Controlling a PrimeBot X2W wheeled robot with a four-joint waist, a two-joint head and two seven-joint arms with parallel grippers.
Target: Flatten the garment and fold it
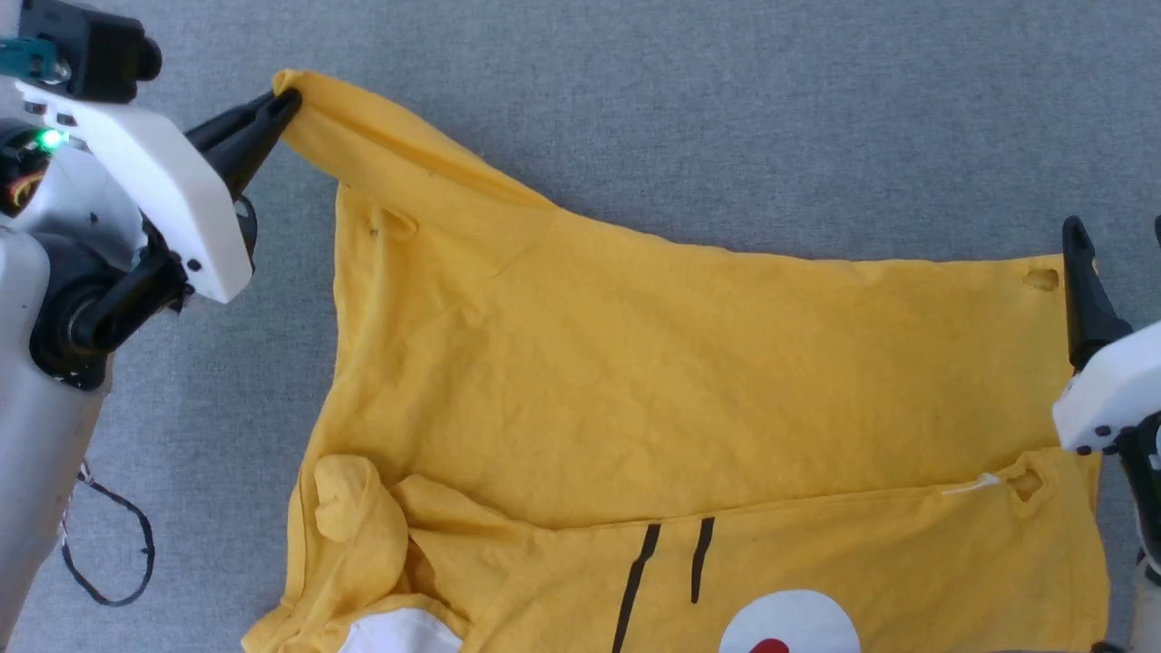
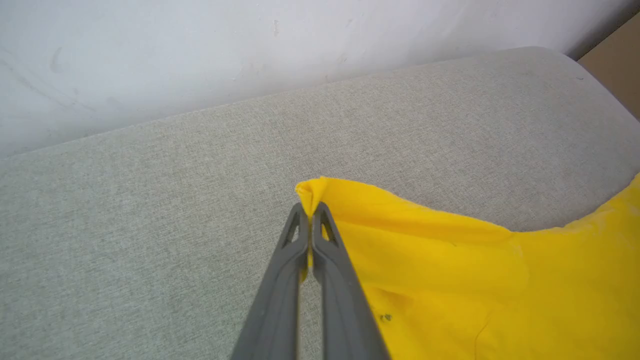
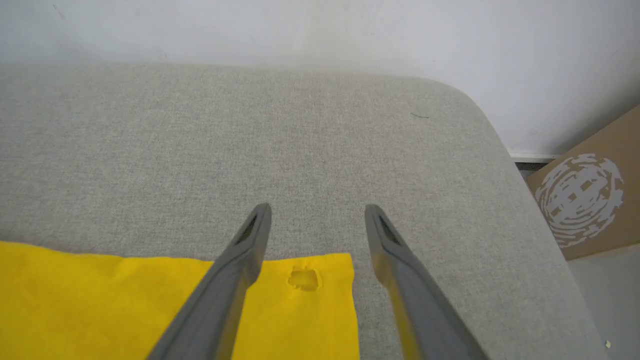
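While viewed from the head, the T-shirt (image 1: 689, 381) is seen spread on the grey fabric surface (image 1: 635, 109), far-left corner pinched by the closed left hand (image 1: 288, 98). L wrist: corner clamped btwn fingers (image 2: 285, 280). R wrist: right hand (image 3: 318, 207) is held open over far-right corner.

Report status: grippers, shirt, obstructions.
Left gripper shut on far left corner of bright yellow soft cotton T-shirt. Right gripper open at its far right corner. Shirt spread, creased, on grey fabric cushion. No obstruction seen.
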